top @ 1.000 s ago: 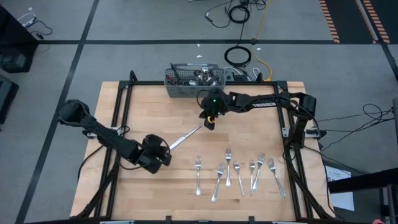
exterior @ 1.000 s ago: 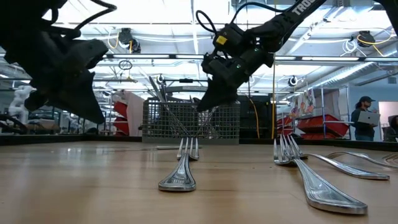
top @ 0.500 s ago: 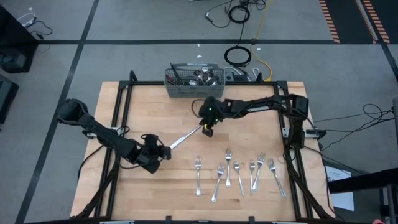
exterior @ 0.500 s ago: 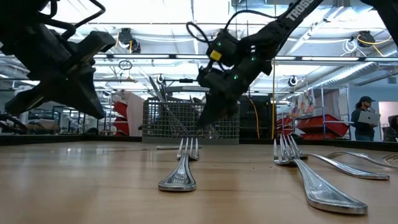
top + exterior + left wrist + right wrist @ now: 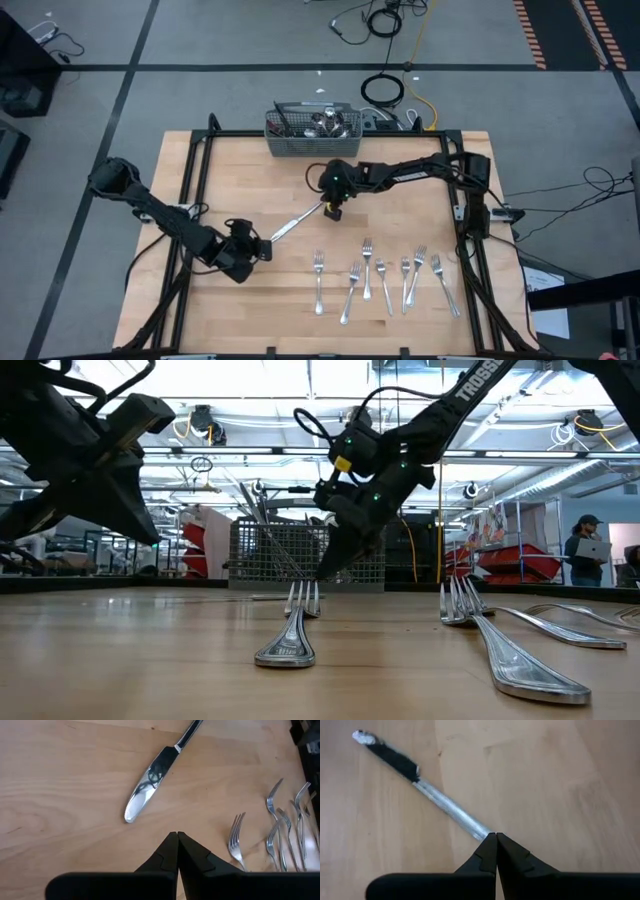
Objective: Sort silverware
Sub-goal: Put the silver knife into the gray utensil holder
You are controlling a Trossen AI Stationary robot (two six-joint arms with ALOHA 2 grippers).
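The table knife (image 5: 298, 219) is lying on the wooden table (image 5: 420, 190), blade pointing toward eight o'clock. Its handle end is close to the right gripper (image 5: 332, 210), fingers clenched. The left gripper (image 5: 262, 245), clamped together and empty, is hovering just beyond the blade tip. Seven forks (image 5: 385, 277) are lying at five o'clock.

Surface: pale wooden table top (image 5: 65, 795) with visible grain.
Gripper: left gripper (image 5: 177, 851), its two dark fingers pressed together, empty, above the wood.
Knife: table knife (image 5: 155, 775) lying flat and diagonal, rounded blade tip just beyond the fingertips, apart from them.
Forks: cluster of forks (image 5: 280, 832) well aside of the knife, nearest fork (image 5: 236, 840) beside the gripper.
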